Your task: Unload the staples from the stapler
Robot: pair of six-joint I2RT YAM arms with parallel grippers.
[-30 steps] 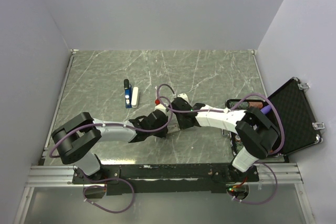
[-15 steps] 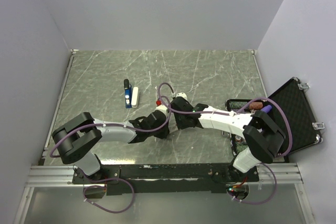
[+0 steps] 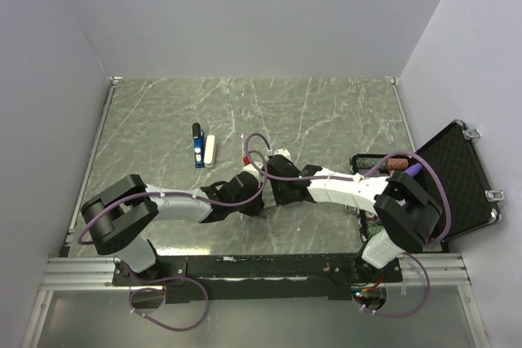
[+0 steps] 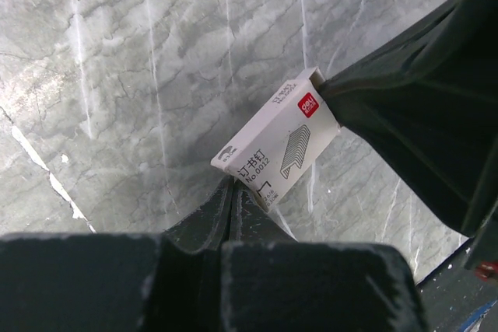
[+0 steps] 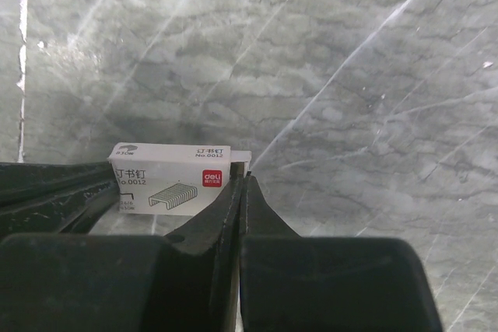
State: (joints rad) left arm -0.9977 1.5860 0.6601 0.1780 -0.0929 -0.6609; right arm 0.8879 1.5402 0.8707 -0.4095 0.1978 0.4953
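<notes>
While left gripper [image 4: 233, 186] and right gripper [image 5: 246, 178] pinch the staple box [image 4: 276, 145], we judge the stapler [image 3: 198, 152], left of it, light, rigid: grasp its sides.

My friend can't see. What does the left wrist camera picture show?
A small white staple box, printed with a staple drawing and a red logo, is tilted in the middle. The left gripper pinches its lower edge, and the right gripper grips its upper right end, above a grey marbled table.
</notes>
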